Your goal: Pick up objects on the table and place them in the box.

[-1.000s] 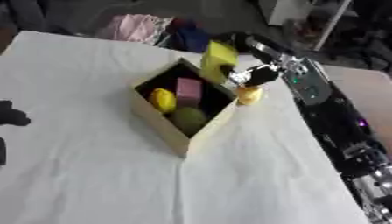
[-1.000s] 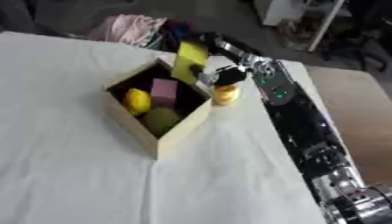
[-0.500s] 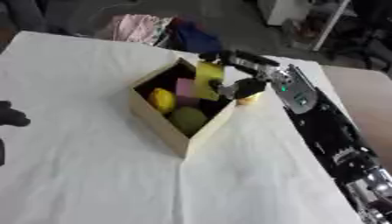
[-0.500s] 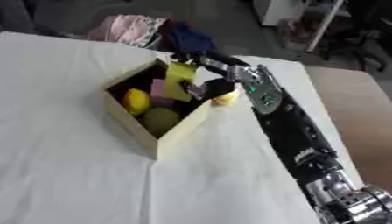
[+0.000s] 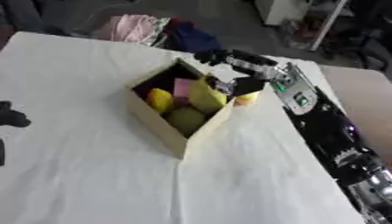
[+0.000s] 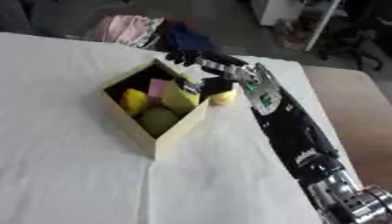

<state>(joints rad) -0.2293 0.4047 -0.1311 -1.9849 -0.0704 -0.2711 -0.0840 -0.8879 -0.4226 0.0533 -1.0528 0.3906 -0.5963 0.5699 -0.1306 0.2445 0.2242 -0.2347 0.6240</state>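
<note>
No legible text or labels

White-covered table (image 5: 92, 175), open cardboard box (image 5: 165, 129), perhaps a yellow fruit (image 5: 247, 99) beside it

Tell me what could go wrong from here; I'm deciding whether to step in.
The yellow block leans on the box wall near the right hand, not flat among the other pieces; it may tip out when the hand pulls back.
A small yellow thing sits on the table right against the box, under the hand's wrist; the arm could knock it away.
The box is nearly full, so further pieces might not settle.
</note>
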